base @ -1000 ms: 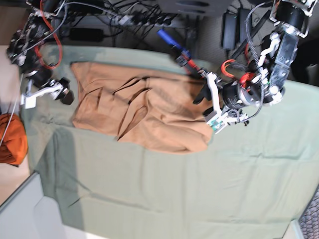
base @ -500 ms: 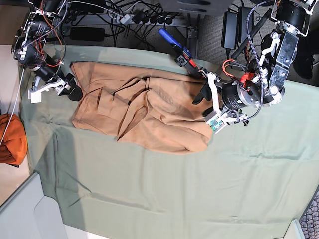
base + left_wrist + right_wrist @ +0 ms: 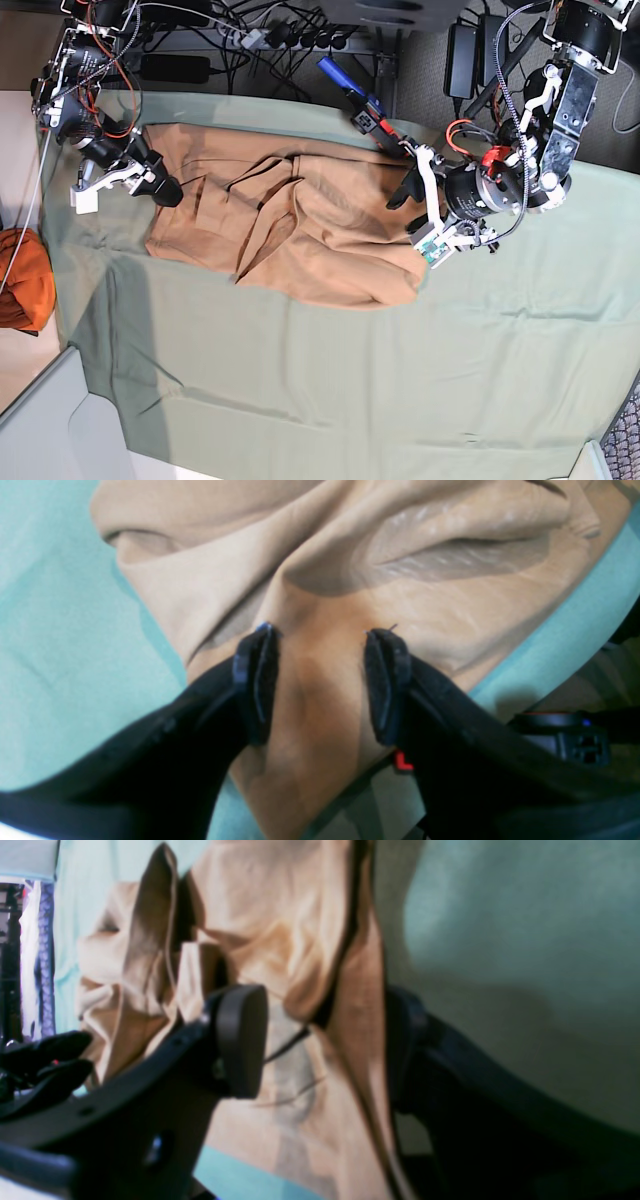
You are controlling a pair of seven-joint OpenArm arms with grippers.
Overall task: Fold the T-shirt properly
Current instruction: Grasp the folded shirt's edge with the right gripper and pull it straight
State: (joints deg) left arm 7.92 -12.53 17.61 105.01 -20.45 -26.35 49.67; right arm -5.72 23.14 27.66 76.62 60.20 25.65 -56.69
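Both arms are black metal with white brackets and looped red and black cables. The left gripper (image 3: 320, 680) has matte black fingers (image 3: 387, 680) with ribbed pads; the right gripper (image 3: 325, 1050) has rounded black pads.

Place: robotics lab / test bench, not a home.
Rig: two robot arms w/ exposed wiring, red + black looms, bare brackets (image 3: 540, 150).
Cabling: tangle of black cables + power strip (image 3: 285, 35) along back edge of table.
PSUs: black adapter bricks (image 3: 462, 55) behind the bench.
Surface: work table draped in sage-green cloth (image 3: 400, 380), staged as a work area.
Floor: plain light floor (image 3: 20, 370) at left; dark mat corner at lower right.
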